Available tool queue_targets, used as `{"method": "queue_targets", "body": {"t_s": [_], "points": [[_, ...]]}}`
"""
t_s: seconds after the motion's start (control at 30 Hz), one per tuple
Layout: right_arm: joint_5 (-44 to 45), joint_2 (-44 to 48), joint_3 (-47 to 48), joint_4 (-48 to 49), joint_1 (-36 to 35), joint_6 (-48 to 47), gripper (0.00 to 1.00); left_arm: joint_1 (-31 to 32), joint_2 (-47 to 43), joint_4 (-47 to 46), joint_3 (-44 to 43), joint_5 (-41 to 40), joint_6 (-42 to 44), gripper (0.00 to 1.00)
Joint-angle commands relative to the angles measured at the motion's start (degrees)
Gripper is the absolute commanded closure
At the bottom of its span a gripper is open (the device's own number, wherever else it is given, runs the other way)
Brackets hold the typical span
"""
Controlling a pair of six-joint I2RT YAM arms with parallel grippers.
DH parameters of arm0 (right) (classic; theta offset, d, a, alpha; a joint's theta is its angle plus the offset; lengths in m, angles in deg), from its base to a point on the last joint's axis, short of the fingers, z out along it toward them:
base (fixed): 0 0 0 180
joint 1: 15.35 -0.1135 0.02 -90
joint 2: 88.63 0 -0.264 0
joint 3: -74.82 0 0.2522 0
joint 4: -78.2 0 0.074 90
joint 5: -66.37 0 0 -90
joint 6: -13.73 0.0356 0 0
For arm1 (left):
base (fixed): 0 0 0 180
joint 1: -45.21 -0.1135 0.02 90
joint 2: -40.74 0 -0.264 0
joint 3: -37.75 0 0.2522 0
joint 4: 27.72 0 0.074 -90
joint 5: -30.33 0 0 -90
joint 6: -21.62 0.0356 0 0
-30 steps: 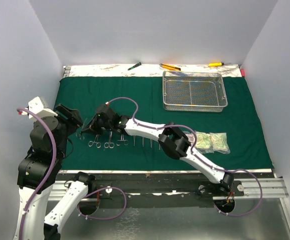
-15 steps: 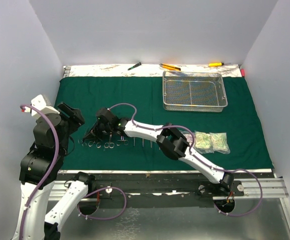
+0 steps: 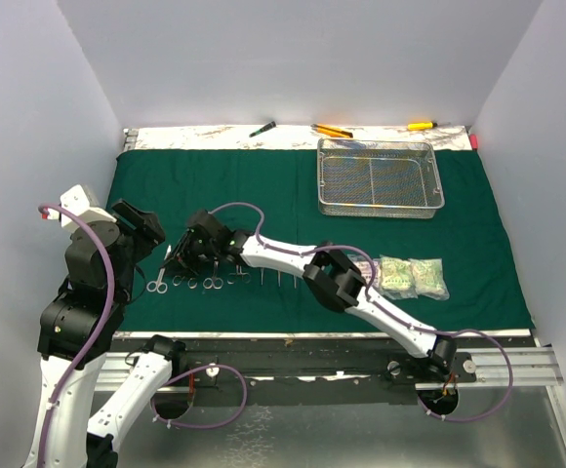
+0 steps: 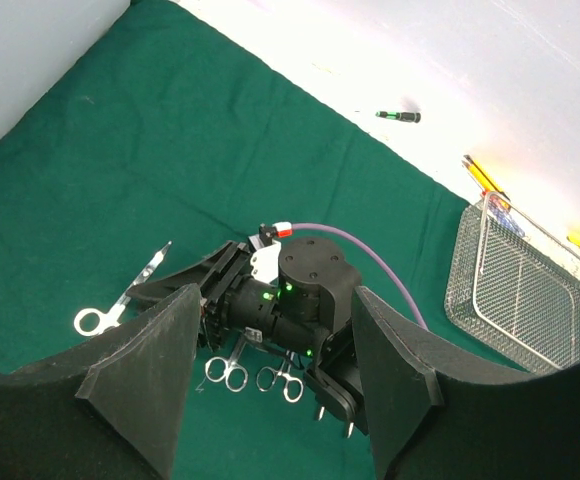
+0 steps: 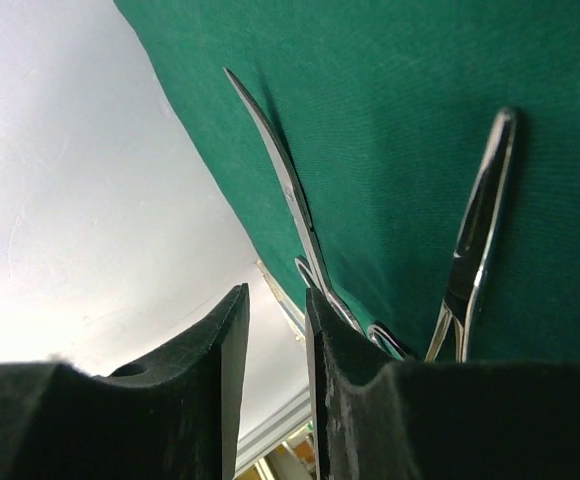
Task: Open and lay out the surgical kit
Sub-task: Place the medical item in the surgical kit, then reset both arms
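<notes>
The dark green cloth [image 3: 293, 210] of the surgical kit lies spread flat. On it a row of steel clamps [image 3: 210, 282] lies at the near left, with thin steel pieces [image 3: 285, 280] to their right. Steel scissors [image 3: 158, 278] lie loose at the row's left end, also in the left wrist view as scissors [image 4: 120, 300]. My right gripper [image 3: 179, 256] hovers low just above them, slightly open with nothing between its fingers [image 5: 275, 300]; the scissors [image 5: 290, 190] and a clamp [image 5: 475, 250] rest on the cloth beyond. My left gripper [image 3: 144, 229] is raised at the left, wide open and empty [image 4: 270, 330].
The silver mesh tray [image 3: 381, 200] stands at the back right of the cloth. Clear packets [image 3: 412, 277] lie at the near right. A green screwdriver [image 3: 262, 129], orange pens [image 3: 332, 130] and a yellow tool [image 3: 421, 125] lie along the back edge.
My right gripper came down to the cloth and opened, letting go of the scissors, which now lie left of the clamps. The left arm shifted slightly.
</notes>
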Motion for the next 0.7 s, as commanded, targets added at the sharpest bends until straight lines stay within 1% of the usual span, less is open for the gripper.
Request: {"method": "queue_targets", "body": {"t_s": [0.0,0.13,0.23,0.3,0.4,0.5,0.6,0.67], "points": [[0.5,2.1,-0.4,1.9,0.6,-2.4,0.67,-0.2,0.0,1.5,0.0,0.1,-0.2,0.37],[2.8,5.1,0.1,1.7,1.0,-7.5,0.64,-0.2,1.2,1.5,-2.1,0.3,-0.2,0.37],[4.8,8.5,-0.2,1.2,1.6,-12.6,0.64,-0.2,2.5,2.2,-5.6,1.0,0.7,0.36],[7.3,11.5,-0.7,-0.6,1.8,-17.2,0.64,-0.2,3.2,2.8,-7.9,2.1,1.2,0.36],[12.1,17.6,-4.2,-2.7,2.0,-23.8,0.64,-0.2,3.4,2.9,-9.6,4.4,1.5,0.36],[19.6,26.0,-11.0,-7.7,2.2,-32.6,0.62,-0.2,3.2,2.8,-10.4,6.1,2.3,0.36],[31.7,37.4,-20.4,-13.1,2.7,-38.9,0.6,-0.2,3.4,2.7,-11.4,7.5,3.9,0.36],[39.9,45.2,-27.4,-16.1,3.2,-41.8,0.56,-0.2,3.6,2.7,-11.9,7.9,4.9,0.36]]}}
